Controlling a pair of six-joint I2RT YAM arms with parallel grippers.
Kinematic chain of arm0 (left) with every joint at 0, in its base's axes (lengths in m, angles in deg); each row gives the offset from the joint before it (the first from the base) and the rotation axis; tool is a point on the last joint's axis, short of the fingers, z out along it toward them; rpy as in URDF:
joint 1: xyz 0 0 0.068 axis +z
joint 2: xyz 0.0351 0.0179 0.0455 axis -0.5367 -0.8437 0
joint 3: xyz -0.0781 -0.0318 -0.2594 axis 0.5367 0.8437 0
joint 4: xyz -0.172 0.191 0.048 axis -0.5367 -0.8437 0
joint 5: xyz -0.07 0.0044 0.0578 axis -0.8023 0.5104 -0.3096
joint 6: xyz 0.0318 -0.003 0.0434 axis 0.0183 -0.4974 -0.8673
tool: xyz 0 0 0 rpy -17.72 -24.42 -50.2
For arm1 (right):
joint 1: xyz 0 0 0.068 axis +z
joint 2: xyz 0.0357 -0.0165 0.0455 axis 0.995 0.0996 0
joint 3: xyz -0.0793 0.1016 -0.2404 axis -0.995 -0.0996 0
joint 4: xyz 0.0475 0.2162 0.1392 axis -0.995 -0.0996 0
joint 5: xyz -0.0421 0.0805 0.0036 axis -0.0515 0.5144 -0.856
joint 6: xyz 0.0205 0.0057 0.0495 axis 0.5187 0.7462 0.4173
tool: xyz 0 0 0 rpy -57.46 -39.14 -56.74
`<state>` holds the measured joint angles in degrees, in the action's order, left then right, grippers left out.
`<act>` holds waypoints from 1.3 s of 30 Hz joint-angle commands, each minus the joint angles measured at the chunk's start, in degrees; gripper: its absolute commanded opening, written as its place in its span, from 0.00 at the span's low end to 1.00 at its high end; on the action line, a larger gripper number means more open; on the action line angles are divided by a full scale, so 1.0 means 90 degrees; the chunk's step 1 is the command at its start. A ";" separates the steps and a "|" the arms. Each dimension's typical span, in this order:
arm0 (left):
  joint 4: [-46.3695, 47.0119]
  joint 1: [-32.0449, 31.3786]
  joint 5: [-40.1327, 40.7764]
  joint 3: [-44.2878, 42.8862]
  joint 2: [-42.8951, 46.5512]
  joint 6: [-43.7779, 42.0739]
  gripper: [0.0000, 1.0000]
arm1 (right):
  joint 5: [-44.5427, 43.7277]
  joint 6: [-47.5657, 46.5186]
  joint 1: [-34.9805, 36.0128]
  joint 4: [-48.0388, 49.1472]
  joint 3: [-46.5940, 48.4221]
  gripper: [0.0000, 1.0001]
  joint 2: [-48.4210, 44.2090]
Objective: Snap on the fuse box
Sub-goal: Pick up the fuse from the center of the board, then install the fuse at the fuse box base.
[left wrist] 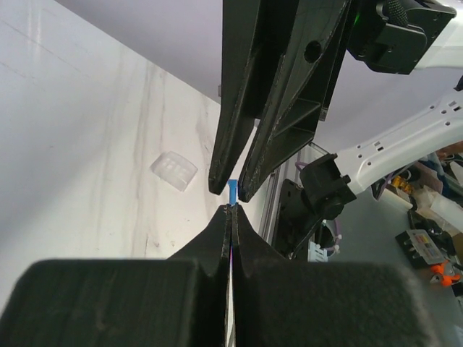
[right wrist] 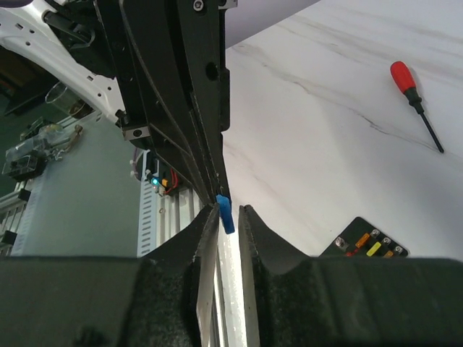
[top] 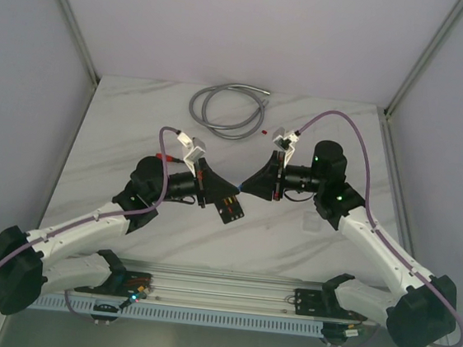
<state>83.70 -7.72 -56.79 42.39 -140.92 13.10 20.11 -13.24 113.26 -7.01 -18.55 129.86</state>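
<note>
The left gripper (left wrist: 231,211) is closed on a small blue piece (left wrist: 231,192) that stands out above its tips. The right gripper (left wrist: 231,185) reaches in level from the right, its tips on either side of this piece (slightly apart). A clear square piece (left wrist: 173,171) lies on the white table (left wrist: 79,144).

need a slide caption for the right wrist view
Left gripper holds a blue fuse between the right gripper's parted fingers; fuse box and red screwdriver lie beyond.

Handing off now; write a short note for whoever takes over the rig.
Left end effector: shut on a small blue fuse, in mid-air.
Right end effector: open, fingers either side of that fuse.
Fuse box: on the table, uncovered, coloured fuses showing.
Clear cover: lying loose on the table.
Done: nothing snapped on.
To do: probably seat the fuse, then snap the cover on.
</note>
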 commanded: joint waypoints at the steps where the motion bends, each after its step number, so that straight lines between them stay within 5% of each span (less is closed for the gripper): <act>1: 0.0343 0.0012 -0.0206 -0.0052 -0.0019 0.0006 0.00 | 0.0241 -0.0047 -0.0024 0.0277 0.0153 0.20 -0.0011; 9: 0.0093 0.0012 0.0175 0.0079 0.0022 0.0097 0.00 | 0.0263 -0.0078 -0.0015 0.0336 0.0079 0.00 -0.0037; 19: -0.0894 0.0082 0.2552 0.0634 0.0420 0.0491 0.52 | -0.2279 -0.0698 0.0348 -0.1378 0.0108 0.00 0.0168; 28: -0.2102 0.0336 0.4189 0.1062 0.0972 0.1005 0.70 | -0.5117 -0.0394 0.1454 -0.1812 -0.0025 0.00 0.0783; 39: -0.2718 0.0581 0.4657 0.1026 0.0751 0.1445 0.91 | -0.7118 0.0088 0.2437 -0.1675 0.0144 0.00 0.1907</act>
<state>62.04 -3.13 -17.43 51.73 -133.60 24.23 -34.99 -14.40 133.28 -22.53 -18.57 143.52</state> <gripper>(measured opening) 0.883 0.047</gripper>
